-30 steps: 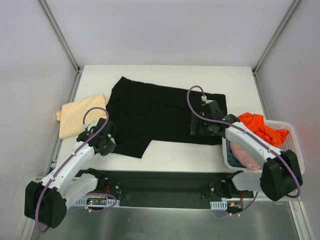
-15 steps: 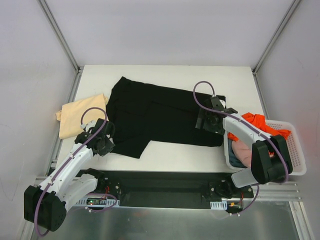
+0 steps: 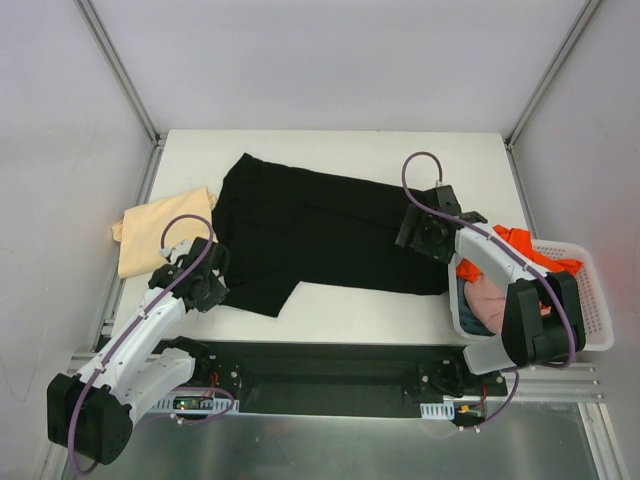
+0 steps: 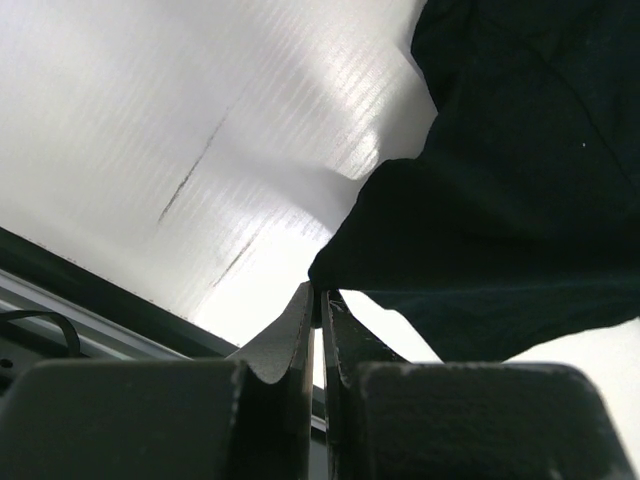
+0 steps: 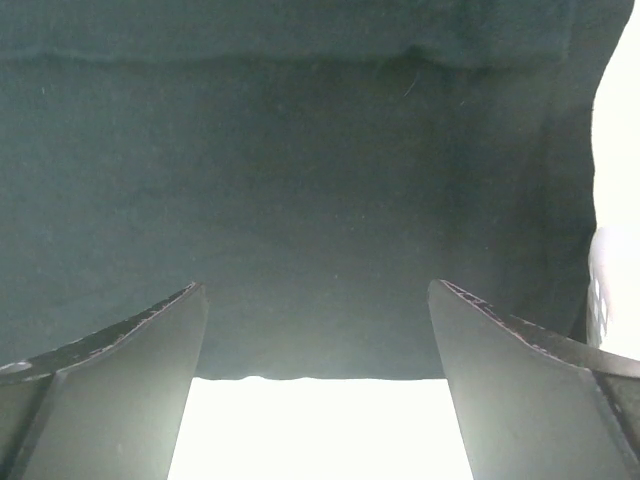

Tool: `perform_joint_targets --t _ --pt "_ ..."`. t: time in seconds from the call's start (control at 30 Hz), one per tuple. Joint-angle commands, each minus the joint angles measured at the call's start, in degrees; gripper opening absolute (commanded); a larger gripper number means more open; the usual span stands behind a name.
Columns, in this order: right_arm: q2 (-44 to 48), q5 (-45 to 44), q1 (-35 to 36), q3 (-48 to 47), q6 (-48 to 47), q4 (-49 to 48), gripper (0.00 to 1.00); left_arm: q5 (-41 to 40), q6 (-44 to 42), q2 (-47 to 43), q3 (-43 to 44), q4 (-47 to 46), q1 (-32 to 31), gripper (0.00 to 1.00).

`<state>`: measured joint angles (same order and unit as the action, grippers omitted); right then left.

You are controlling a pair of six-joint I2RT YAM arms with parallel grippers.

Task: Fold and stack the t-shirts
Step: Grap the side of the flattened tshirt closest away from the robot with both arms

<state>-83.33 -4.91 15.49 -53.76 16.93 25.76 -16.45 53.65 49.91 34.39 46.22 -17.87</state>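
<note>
Spread wide across the white table (image 3: 330, 145): the black shirt (image 3: 310, 230), mostly flat, one sleeve reaching toward the far left, hem side toward the right. Off the black shirt's right side, at the table's edge: a white mesh basket (image 3: 590, 300). Just beside the black shirt's left sleeve: a tan shirt (image 3: 150, 235), folded into a flat rectangle. Right of the black shirt, heaped in the basket: an orange shirt (image 3: 525, 255) on the far side and a pink shirt (image 3: 485, 305) nearer, both partly hidden behind the right arm. At the black shirt's near left edge: the left gripper (image 4: 319, 300), fingers pressed together and pinching a corner of the black cloth, that corner raised a little above the table with shadow under it. Low over the black shirt's right end: the right gripper (image 5: 315, 290), fingers standing wide apart, nothing between them, black cloth filling the view beneath, its edge and bare table showing between the fingertips.
</note>
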Motion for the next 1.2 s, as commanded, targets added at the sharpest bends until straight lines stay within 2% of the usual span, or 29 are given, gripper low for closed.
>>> perform_joint_targets --t 0.0,0.1,0.23,0.3,0.4,0.57,0.77,0.9,1.03,1.17 --pt "2.46 -6.95 1.37 -0.3 -7.79 7.11 0.97 2.03 -2.05 -0.78 2.35 0.63 0.73 0.0" --pt "3.7 -10.73 7.62 0.23 -2.97 9.65 0.97 2.65 -2.58 -1.13 2.61 0.1 0.73 0.0" --pt "6.77 -15.74 13.77 6.27 11.95 9.58 0.98 3.0 -2.58 -1.39 2.61 -0.34 0.73 0.0" --pt "9.05 -16.89 15.01 9.36 18.47 5.81 0.98 3.52 -2.76 -1.57 2.44 -0.78 0.73 0.0" --pt "10.03 -17.67 15.63 10.26 18.5 3.6 0.98 3.53 -3.02 -1.66 2.26 -1.13 0.73 0.0" --pt "7.31 -20.92 16.33 6.48 16.65 8.24 0.98 3.7 -2.85 -2.36 1.91 -1.83 0.73 0.0" --pt "5.98 -29.0 16.33 6.55 23.84 13.78 0.99 3.0 -2.06 -4.46 2.08 -2.8 0.64 0.0" --pt "7.3 -30.51 16.59 9.8 29.38 13.88 0.95 3.0 -1.62 -6.4 3.13 -5.52 0.73 0.0" --pt "7.39 -30.42 18.17 10.95 32.46 12.65 0.85 5.19 -2.58 -7.28 4.37 -8.51 0.73 0.0" --pt "4.68 -29.55 21.25 10.52 35.18 12.47 0.82 7.65 -3.46 -6.67 5.07 -11.32 0.73 0.0"
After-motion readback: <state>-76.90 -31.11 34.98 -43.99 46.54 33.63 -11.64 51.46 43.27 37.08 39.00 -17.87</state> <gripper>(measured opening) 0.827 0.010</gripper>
